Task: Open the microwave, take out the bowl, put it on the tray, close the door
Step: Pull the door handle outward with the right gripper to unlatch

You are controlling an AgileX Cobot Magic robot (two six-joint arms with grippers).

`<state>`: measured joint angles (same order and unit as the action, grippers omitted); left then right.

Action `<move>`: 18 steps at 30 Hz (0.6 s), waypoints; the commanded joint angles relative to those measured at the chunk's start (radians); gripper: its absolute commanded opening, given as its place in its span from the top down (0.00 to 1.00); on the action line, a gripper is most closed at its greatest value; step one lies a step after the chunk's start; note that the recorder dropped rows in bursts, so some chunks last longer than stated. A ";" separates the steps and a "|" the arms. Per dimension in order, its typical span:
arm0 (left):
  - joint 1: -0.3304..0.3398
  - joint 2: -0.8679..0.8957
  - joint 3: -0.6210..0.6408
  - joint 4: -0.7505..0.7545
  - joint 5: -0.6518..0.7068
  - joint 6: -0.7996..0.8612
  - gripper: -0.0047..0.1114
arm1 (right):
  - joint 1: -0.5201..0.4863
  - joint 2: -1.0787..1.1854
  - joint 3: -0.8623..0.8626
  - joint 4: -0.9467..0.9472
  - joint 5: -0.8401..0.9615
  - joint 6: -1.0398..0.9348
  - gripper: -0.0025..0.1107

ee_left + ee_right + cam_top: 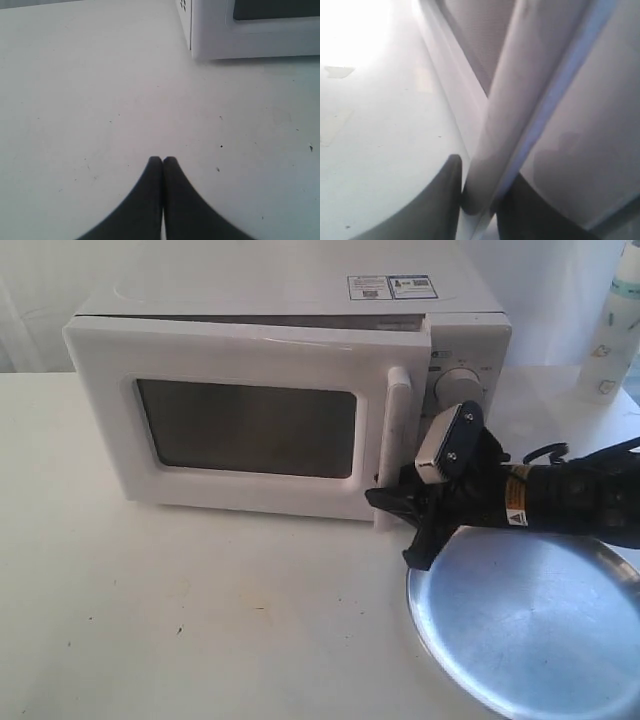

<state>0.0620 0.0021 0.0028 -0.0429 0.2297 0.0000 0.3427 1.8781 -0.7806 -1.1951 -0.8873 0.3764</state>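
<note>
The white microwave (300, 300) stands at the back of the table. Its door (240, 425) with the dark window is swung slightly ajar, a gap showing along its top edge. My right gripper (392, 502) is shut on the lower end of the door's vertical bar handle (397, 430); in the right wrist view the handle (520, 110) runs between the two dark fingers (442, 200). The silver tray (530, 625) lies at the front right, under my right arm. My left gripper (162, 160) is shut and empty, over bare table near the microwave's corner (210, 35). The bowl is hidden.
A white bottle-like object (612, 330) stands at the back right, beside the microwave. The microwave's knob (460, 382) sits just above my right wrist. The white table (200, 620) spreads to the left and front.
</note>
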 commanded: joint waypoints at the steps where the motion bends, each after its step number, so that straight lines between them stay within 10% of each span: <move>1: -0.005 -0.002 -0.003 -0.010 0.003 0.000 0.96 | 0.025 -0.003 0.009 -0.081 -0.078 -0.025 0.98; 7: -0.005 -0.002 -0.003 -0.010 0.003 0.000 0.96 | 0.025 -0.003 0.015 -0.079 -0.049 0.050 0.97; 13: -0.005 -0.002 -0.003 -0.010 0.003 0.000 0.96 | 0.025 -0.003 0.015 -0.089 0.375 0.177 0.58; 18: -0.005 -0.002 -0.003 -0.010 0.003 0.000 0.96 | 0.025 -0.003 0.021 -0.268 0.610 0.412 0.54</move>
<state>0.0620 0.0021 0.0028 -0.0429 0.2297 0.0000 0.3712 1.8752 -0.7660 -1.3705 -0.4236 0.6938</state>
